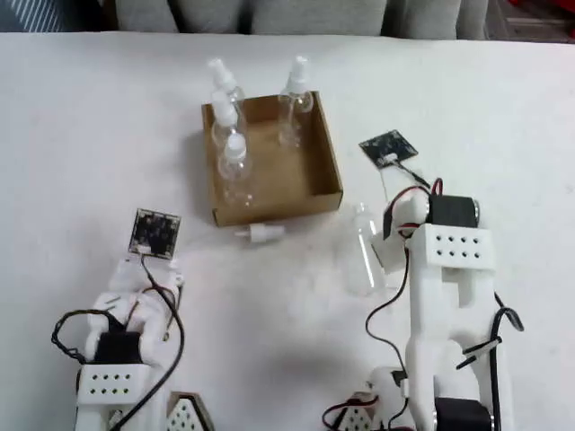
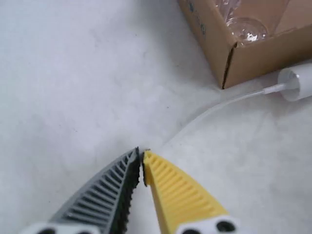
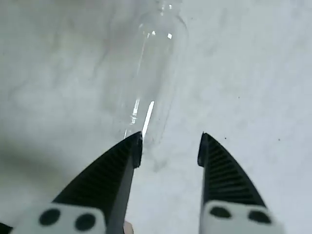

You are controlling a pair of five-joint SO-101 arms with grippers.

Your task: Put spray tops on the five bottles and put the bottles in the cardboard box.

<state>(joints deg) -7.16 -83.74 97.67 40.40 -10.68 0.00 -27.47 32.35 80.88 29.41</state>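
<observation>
At the near edge, left gripper (image 2: 142, 156) pinched together, empty; right gripper (image 3: 169, 146) spread apart just in front of the lying bottle (image 1: 363, 256), 4 o'clock from the cardboard box (image 1: 269, 208). An off-centre pinch may roll it away; the spray top (image 1: 260, 233) lies at the box's 6 o'clock.

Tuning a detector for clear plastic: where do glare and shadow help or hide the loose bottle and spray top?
Right wrist view: white glare streaks run along the lying bottle, its edges faint against the table. High view: it almost blends into the white table. Left wrist view: a dark shadow line marks the corner of the cardboard box; the thin tube of the spray top barely stands out.
</observation>
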